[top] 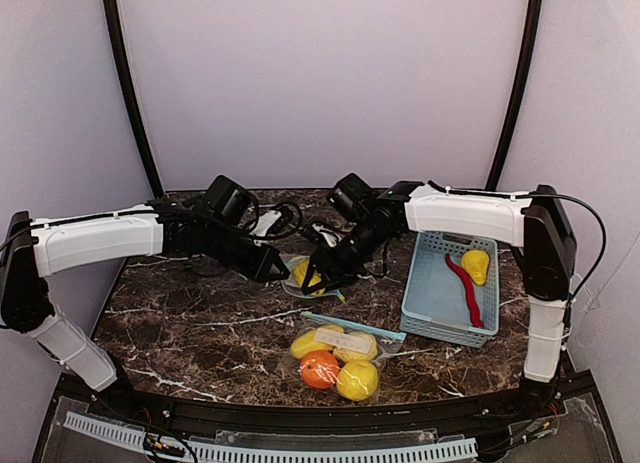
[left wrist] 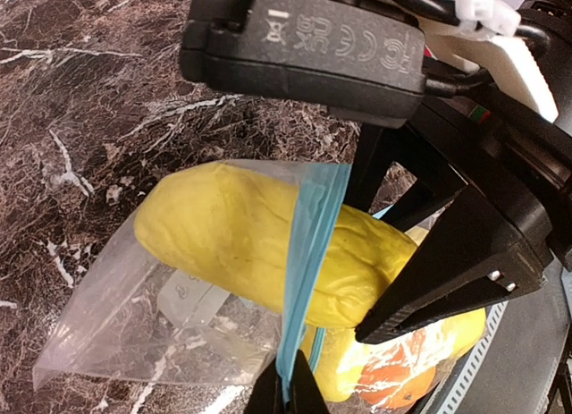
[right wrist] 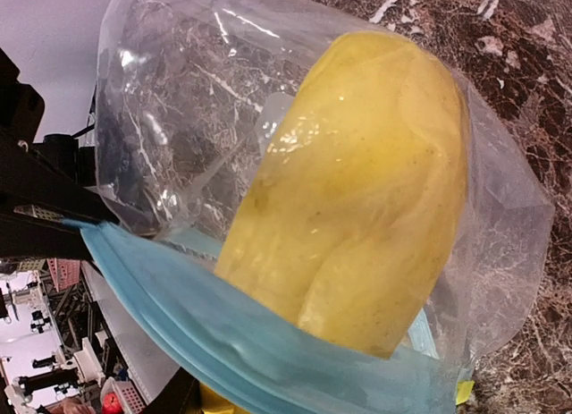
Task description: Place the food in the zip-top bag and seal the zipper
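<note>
A clear zip-top bag (top: 292, 264) with a blue zipper strip (left wrist: 315, 226) lies at the table's middle. My left gripper (left wrist: 288, 389) is shut on that strip and holds the mouth up. My right gripper (top: 327, 267) is shut on a long glossy yellow vegetable (left wrist: 241, 240), and one black finger (left wrist: 456, 271) presses its rear end. About half of the vegetable (right wrist: 357, 217) is past the zipper (right wrist: 214, 333) and inside the bag; the rest sticks out.
A second zip-top bag (top: 345, 335) near the front edge holds several yellow pieces and an orange (top: 319, 369). To the right, a pale blue basket (top: 425, 308) holds a red chili (top: 466, 289) and a yellow fruit (top: 476, 265).
</note>
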`<action>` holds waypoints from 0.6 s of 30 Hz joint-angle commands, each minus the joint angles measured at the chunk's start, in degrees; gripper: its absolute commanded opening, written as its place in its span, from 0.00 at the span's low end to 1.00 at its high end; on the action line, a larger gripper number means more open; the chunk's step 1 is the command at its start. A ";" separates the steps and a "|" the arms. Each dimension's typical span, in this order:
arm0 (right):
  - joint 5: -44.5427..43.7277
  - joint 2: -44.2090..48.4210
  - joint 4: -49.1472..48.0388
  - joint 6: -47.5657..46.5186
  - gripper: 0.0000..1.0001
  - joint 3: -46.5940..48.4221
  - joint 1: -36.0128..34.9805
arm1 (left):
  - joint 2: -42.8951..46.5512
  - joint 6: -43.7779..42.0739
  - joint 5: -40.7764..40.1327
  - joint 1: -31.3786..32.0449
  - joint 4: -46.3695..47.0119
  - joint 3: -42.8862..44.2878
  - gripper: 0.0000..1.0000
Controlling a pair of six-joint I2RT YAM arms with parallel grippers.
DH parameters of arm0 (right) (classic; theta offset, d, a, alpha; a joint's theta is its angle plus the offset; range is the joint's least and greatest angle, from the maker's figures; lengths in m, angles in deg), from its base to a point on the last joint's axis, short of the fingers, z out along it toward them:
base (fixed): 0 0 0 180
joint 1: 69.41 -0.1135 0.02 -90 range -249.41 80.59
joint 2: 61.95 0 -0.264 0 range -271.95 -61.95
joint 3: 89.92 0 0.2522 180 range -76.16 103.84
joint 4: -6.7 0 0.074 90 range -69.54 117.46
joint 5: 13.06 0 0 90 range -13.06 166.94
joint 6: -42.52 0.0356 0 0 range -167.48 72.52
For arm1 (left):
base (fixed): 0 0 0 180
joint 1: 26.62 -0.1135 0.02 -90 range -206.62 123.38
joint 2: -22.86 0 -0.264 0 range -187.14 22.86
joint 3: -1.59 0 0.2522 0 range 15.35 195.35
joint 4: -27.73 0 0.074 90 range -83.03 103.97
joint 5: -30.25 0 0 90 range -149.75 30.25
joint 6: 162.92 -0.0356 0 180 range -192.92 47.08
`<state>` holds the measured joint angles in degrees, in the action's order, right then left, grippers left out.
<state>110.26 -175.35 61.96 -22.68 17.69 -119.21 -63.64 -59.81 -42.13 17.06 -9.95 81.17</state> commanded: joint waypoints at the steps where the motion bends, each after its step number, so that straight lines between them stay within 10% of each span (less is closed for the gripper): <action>1: 0.26 -1.10 -4.57 1.76 0.41 1.68 0.49 | -0.54 0.79 3.45 0.32 1.34 -1.59 0.01; 18: -3.42 -1.30 -14.29 21.22 0.39 -4.40 3.00 | 4.81 15.27 5.74 0.22 21.81 -11.23 0.01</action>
<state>107.31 -177.78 54.11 -9.07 16.11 -117.40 -62.22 -48.93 -41.12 17.04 3.07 72.56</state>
